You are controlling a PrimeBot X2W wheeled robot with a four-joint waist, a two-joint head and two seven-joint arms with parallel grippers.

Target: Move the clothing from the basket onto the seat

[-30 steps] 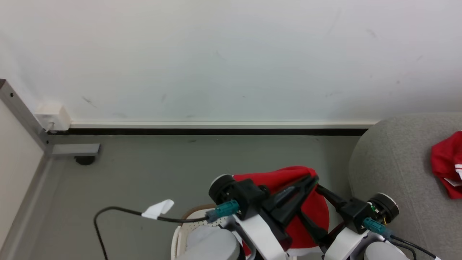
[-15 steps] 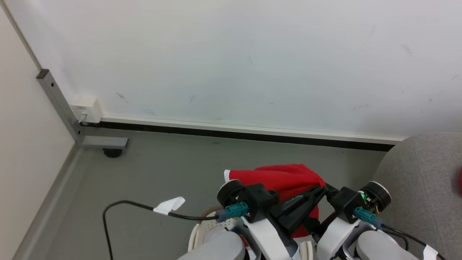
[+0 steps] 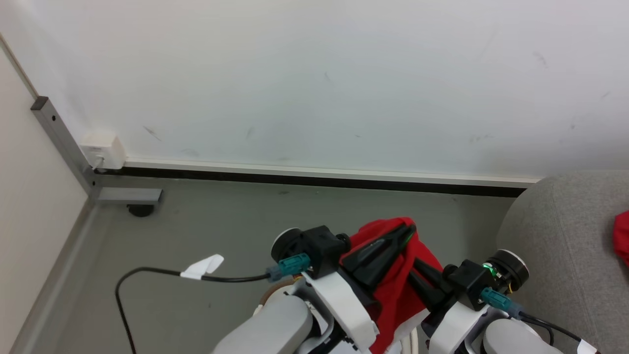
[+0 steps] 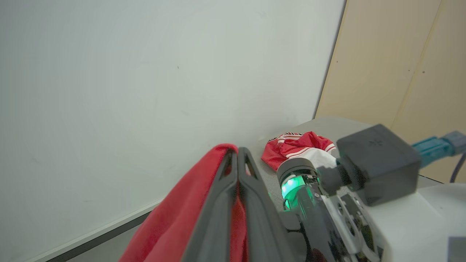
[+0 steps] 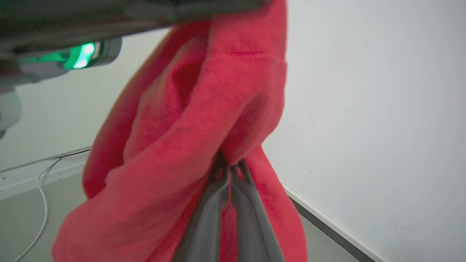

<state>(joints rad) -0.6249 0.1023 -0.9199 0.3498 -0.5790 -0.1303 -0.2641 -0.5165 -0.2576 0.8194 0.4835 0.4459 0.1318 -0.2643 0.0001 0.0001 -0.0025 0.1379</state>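
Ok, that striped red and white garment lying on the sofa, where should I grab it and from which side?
Probably the raised red fold on top of the striped garment, coming straight down from above. It lies crumpled in a low heap on the flat sofa, so the bunched crest is the part that stands up to pinch.
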